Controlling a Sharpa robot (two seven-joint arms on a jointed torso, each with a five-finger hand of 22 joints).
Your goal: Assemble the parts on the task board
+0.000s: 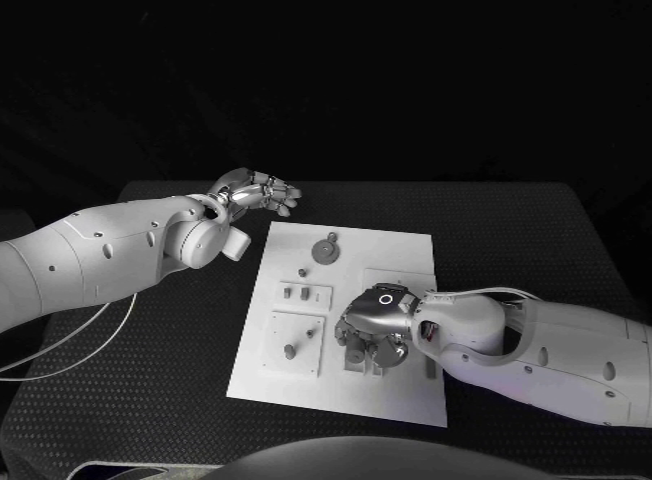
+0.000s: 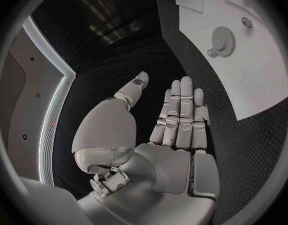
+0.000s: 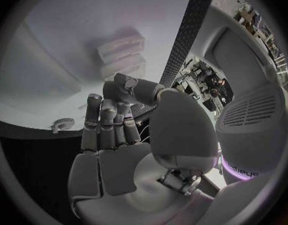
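The white task board (image 1: 398, 250) lies in the middle of the black table. A grey gear (image 1: 326, 249) sits near its far edge, also seen in the left wrist view (image 2: 224, 40) and the right wrist view (image 3: 63, 125). My left hand (image 1: 254, 190) hovers off the board's far left corner; its fingers (image 2: 180, 112) are straight, the thumb apart, and it holds nothing. My right hand (image 1: 374, 318) is low over the board's right middle, fingers pointing down at small grey parts (image 1: 367, 352). Its thumb (image 3: 128, 82) lies close to the fingertips; whether anything is held there is hidden.
A small raised block (image 1: 305, 293) and a square plate with a short peg (image 1: 290, 347) sit on the board's left half. Bare black table (image 1: 168, 380) surrounds the board. A white cable (image 1: 67, 345) hangs under my left arm.
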